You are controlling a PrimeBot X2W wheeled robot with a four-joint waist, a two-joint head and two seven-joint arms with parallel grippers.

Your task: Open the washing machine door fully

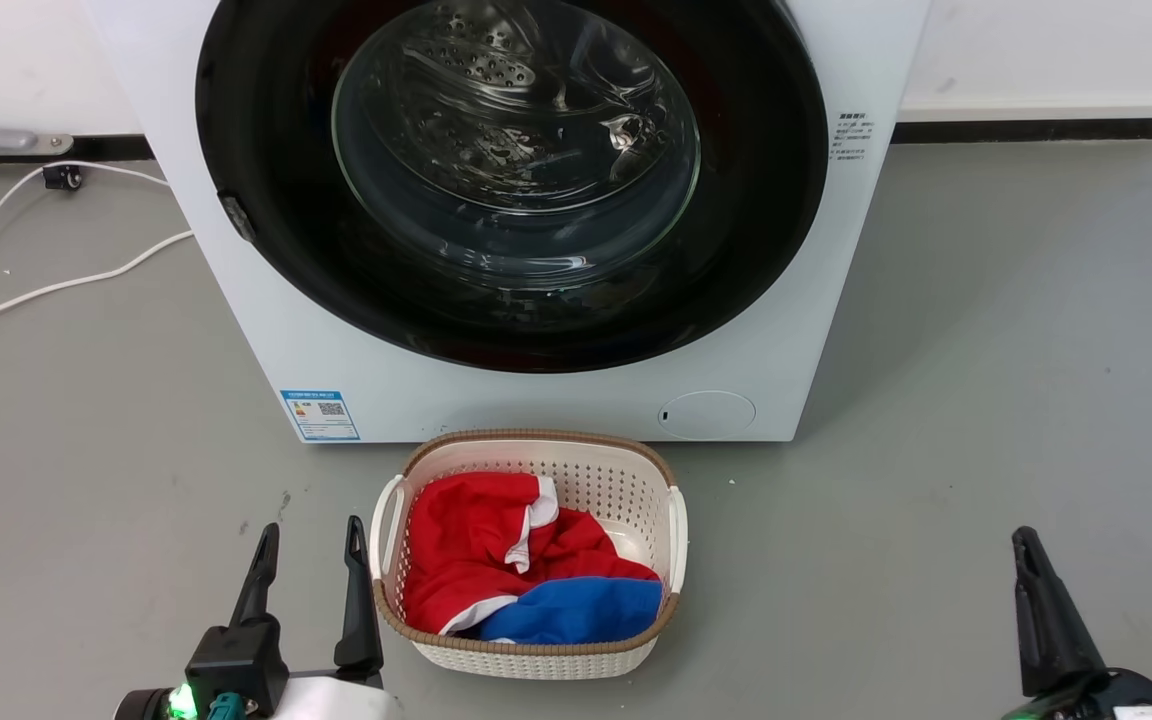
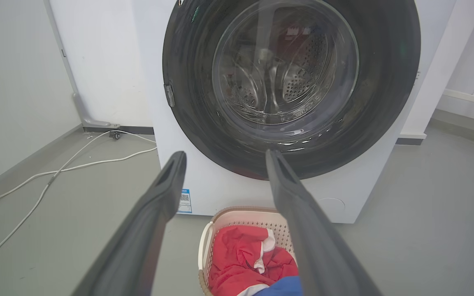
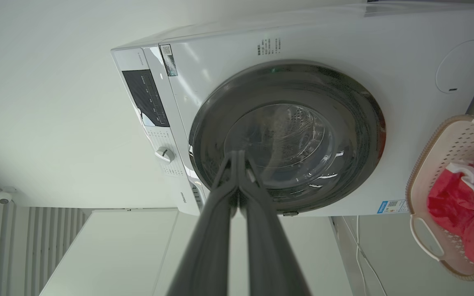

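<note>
Washing machine (image 1: 266,330): a white front-loader on a grey floor, backed against a pale wall.

The washing machine door (image 1: 511,180) was a glossy black disc spanning nearly the whole width of the machine. It lay flush against the front, shut, with its face turned straight out toward the robot. Being round, it had no long axis. A small grey catch (image 1: 236,215) sat on its left edge. The clear glass bowl (image 1: 516,140) bulged at the centre, and perforated steel drum showed through it.

The cream basket (image 1: 536,437) stood on the floor just in front of the machine, below the door and apart from it. It held a red cloth (image 1: 476,540) with white trim and a blue cloth (image 1: 576,610).

A white cable (image 1: 56,285) trailed across the floor on the left.

Left gripper (image 1: 312,527): fingers spread wide, nothing between them, low and beside the basket. In its wrist view the left gripper (image 2: 224,154) pointed at the door's lower rim, well short of it.

Right gripper (image 1: 1028,545): fingers pressed together, empty, low on the right. In its rolled wrist view the right gripper (image 3: 237,158) was aimed at the door (image 3: 288,137).

Writing: a blue label (image 1: 320,414) with a QR code sat at the lower left of the front, and a block of small print (image 1: 851,137) lay right of the door. Neither was legible. The dark control panel (image 3: 146,98) and a knob (image 3: 165,154) carried markings too small to read.
</note>
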